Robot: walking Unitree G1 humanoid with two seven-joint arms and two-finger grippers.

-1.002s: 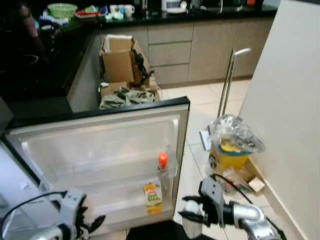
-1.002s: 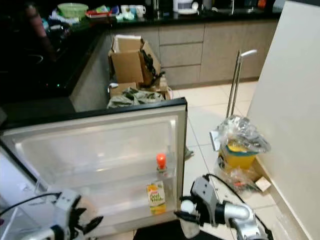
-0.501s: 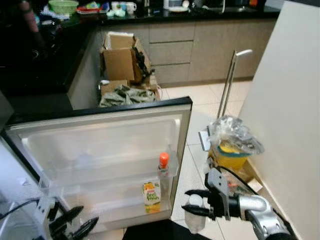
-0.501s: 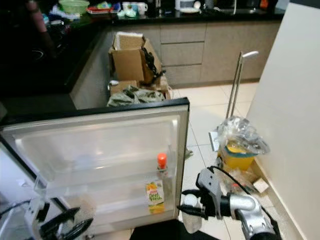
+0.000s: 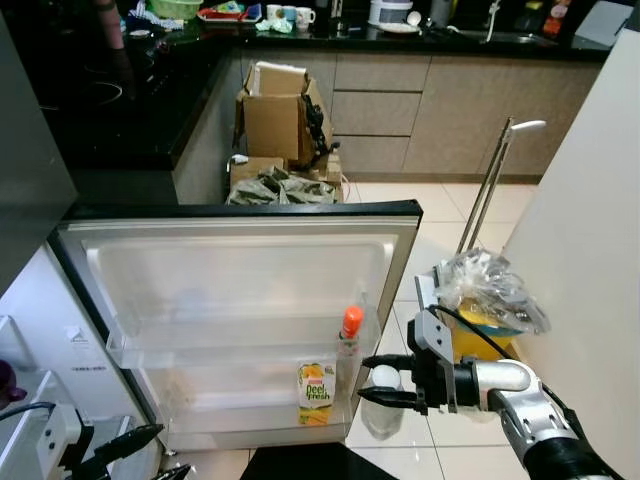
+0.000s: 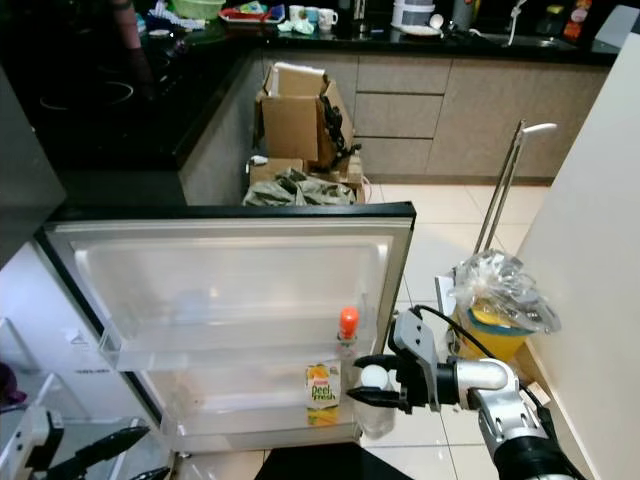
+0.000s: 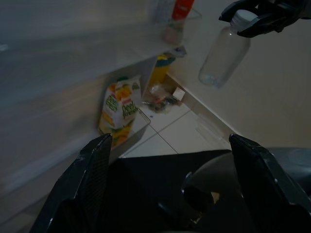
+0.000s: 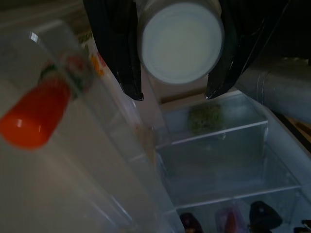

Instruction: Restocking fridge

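My right gripper is shut on the white cap of a clear plastic bottle. The bottle hangs just right of the open fridge door, beside its lower shelf. On that door stand an orange-capped bottle and a juice carton. Both fingers press the cap. My left gripper is low at the front left, open and holding nothing, with its fingers spread wide.
A yellow bin covered by a plastic bag and a long-handled dustpan stand right of the door against a white wall. Cardboard boxes sit by the dark counter. Fridge drawers lie to the left of the door.
The camera has shifted. My right gripper has lifted the bottle a little, closer to the door shelf. My left gripper has risen and moved further left.
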